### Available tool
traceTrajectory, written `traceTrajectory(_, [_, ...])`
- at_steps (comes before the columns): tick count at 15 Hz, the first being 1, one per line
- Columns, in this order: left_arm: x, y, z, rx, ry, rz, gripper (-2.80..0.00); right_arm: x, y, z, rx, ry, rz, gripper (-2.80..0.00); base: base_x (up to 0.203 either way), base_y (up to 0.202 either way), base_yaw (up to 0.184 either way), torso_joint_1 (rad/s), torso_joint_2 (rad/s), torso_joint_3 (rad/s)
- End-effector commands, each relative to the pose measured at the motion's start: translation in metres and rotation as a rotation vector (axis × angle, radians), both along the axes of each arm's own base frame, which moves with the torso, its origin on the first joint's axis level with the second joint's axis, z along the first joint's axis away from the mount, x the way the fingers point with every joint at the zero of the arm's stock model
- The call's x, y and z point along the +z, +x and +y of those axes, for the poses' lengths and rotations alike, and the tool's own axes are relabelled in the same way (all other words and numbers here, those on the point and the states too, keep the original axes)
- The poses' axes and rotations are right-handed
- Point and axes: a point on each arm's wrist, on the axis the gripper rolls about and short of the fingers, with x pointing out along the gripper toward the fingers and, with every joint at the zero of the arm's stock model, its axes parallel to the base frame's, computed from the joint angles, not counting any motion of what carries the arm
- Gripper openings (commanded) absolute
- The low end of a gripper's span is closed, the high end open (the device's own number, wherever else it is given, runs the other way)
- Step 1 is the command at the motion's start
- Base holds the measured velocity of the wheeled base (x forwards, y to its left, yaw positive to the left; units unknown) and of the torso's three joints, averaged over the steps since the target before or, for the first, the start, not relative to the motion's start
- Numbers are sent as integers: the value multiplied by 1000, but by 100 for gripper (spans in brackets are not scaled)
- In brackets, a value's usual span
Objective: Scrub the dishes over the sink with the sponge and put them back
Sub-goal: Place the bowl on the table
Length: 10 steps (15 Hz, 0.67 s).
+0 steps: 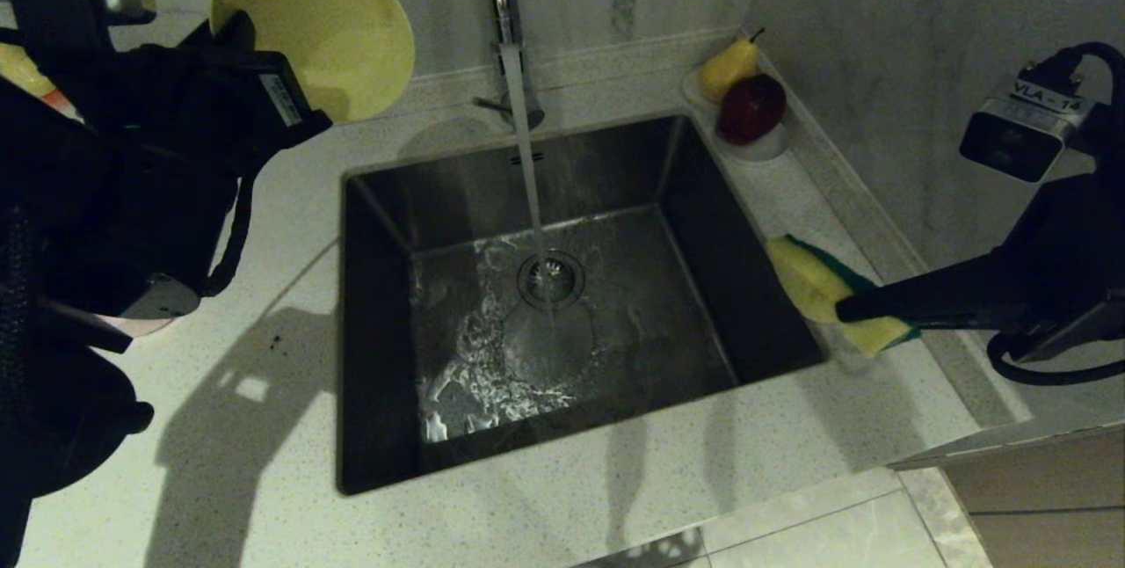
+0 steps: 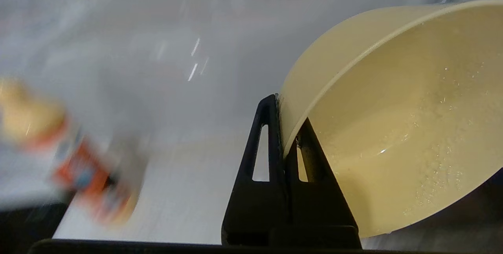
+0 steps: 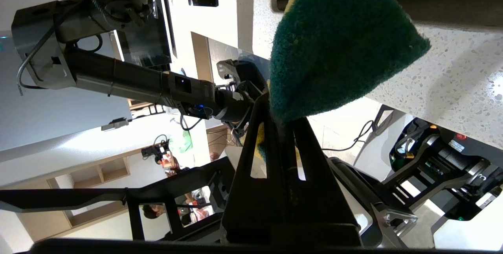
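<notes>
A: Left gripper [image 2: 289,144] is clamped on the rim of the yellow bowl [image 1: 321,23], up behind the sink's [image 1: 378,427] left corner. Bring the bowl down to the counter left of the sink, open face up, and let go.

B: Right gripper [image 3: 281,128] pinches the sponge at the right rim. The left wrist view alone shows droplets inside the bowl.

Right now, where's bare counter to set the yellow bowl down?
Free: the counter in front of the sink, and the stretch left of the sink. Crowded: the right strip, between the fruit dish and the sponge in the right gripper.
</notes>
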Motion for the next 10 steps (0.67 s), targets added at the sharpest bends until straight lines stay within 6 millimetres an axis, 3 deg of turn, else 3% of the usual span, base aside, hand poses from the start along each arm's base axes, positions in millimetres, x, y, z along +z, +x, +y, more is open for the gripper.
traceTrajectory(1, [-16, 4, 0, 44, 20, 219, -280, 1, -3, -1, 2, 4, -1, -280, 0, 0, 0, 0, 0, 0])
traceTrajectory(4, [-35, -6, 5, 36, 59, 549, -280, 0, -3, -1, -2, 1, 5, -280, 0, 0, 0, 0, 0, 0])
traceTrajectory(6, [-37, -16, 12, -10, 27, 753, -280, -3, -1, -3, -15, -4, 15, -280, 0, 0, 0, 0, 0, 0])
traceTrajectory(10, [3, -42, 51, -257, -294, 1044, -280, -8, 1, -16, -75, -19, 51, -280, 0, 0, 0, 0, 0, 0])
